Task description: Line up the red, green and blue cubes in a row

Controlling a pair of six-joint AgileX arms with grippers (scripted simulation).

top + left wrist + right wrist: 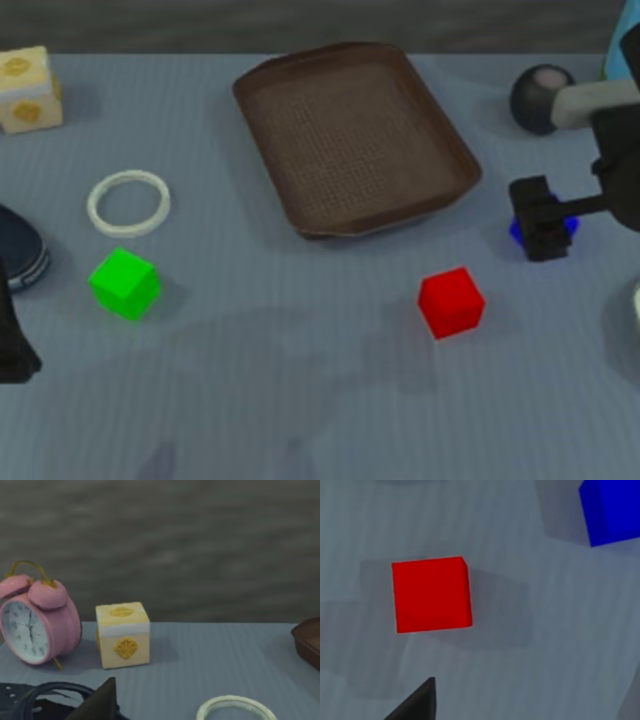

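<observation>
The green cube (124, 283) lies at the left of the table and the red cube (451, 302) right of centre. The blue cube (518, 230) sits at the right, mostly covered in the top view by my right gripper (546, 232), which hangs over it. In the right wrist view the red cube (431, 594) lies left of the middle and the blue cube (611, 511) is cut by the frame's corner. One dark fingertip (422, 700) shows with nothing beside it, so the jaws stand apart and empty. My left gripper (12, 345) is parked at the left edge, holding nothing.
A brown tray (300, 190) lies at the back centre. A white ring (128, 202) and a cream block (28, 88) are at the left, with a dark rounded object (18, 252) at the left edge. A dark ball (542, 98) is at the back right. A pink alarm clock (35, 622) stands beside the cream block (123, 635).
</observation>
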